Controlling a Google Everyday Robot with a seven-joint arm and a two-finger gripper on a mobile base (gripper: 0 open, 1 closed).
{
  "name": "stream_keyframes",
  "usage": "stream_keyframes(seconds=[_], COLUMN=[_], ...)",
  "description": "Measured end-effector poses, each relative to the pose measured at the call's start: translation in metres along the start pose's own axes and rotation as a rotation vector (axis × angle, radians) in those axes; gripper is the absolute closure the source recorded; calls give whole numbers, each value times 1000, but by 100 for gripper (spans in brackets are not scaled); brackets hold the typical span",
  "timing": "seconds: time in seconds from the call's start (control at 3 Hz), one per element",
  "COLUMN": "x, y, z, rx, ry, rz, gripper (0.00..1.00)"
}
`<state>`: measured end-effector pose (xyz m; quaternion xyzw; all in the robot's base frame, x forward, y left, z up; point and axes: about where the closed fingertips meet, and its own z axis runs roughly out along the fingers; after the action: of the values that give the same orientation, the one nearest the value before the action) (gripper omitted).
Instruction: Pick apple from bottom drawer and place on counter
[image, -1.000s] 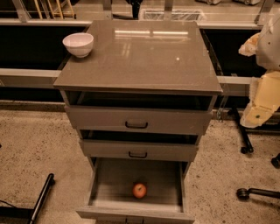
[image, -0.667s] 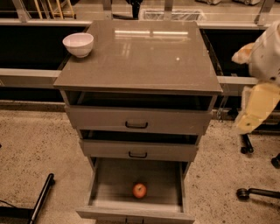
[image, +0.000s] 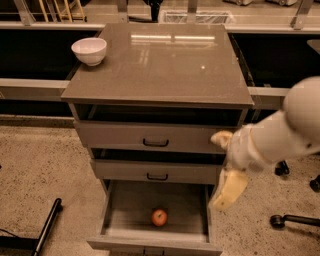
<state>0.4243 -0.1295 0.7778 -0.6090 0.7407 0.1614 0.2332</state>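
At the far left, the white bowl (image: 89, 50) sits on the back left corner of the counter (image: 165, 70), where it stood a second ago. Below the slab, the two shallower drawers (image: 155, 137) look unchanged. The bottom drawer (image: 112, 215) is pulled out as before, and the apple (image: 159, 217) lies on its pale floor near the middle, untouched and apart from the walls.

The change is on the right. The arm (image: 287, 130), which was back at the frame's right edge beside the counter, has swung in leftward and downward. It now reaches from the right edge across the cabinet's right front corner, its white forearm slanting down to the left. The gripper (image: 229, 186) hangs pointing downward in front of the right ends of the upper drawers, above the open drawer's right wall and to the right of the apple, well apart from it. The gripper is spread open.
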Motion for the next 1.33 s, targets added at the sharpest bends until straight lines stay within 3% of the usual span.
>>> stream_keyframes(seconds=[0.33, 0.67, 1.0, 1.33], x=[14, 11, 29, 99], y=[9, 8, 32, 72], z=[31, 32, 78, 167], rx=[-9, 0, -35, -83], ry=[-1, -31, -142, -184], rz=[19, 2, 16, 105], gripper=[0, 0, 0, 0])
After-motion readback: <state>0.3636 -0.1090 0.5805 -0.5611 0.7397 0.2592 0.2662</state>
